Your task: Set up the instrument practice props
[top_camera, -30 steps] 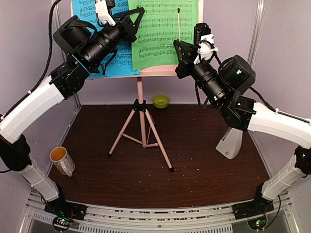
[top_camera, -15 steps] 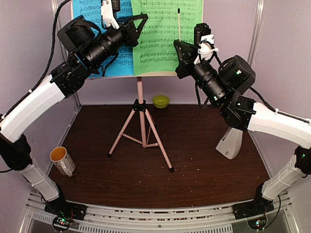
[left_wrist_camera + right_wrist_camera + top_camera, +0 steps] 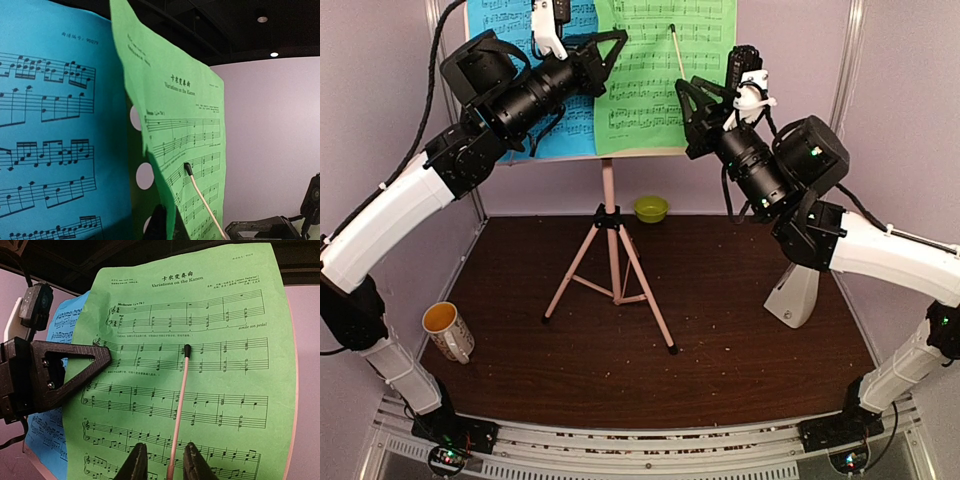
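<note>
The green sheet (image 3: 665, 100) now sits square on the music stand (image 3: 608, 190), just right of the blue sheet (image 3: 495, 40); a second ago it hung tilted. The left gripper (image 3: 608, 48) stays pinched shut on its left edge. The pink stick (image 3: 179, 400) lying across it has tipped left at the top, and the right gripper (image 3: 165, 465) has just parted narrowly around its lower end, probably letting go. The metronome (image 3: 795, 295) stands on the table right of the stand's legs, partly hidden by the right arm. A mug (image 3: 448, 330) sits well left of the legs and a bowl (image 3: 651, 208) behind them.
</note>
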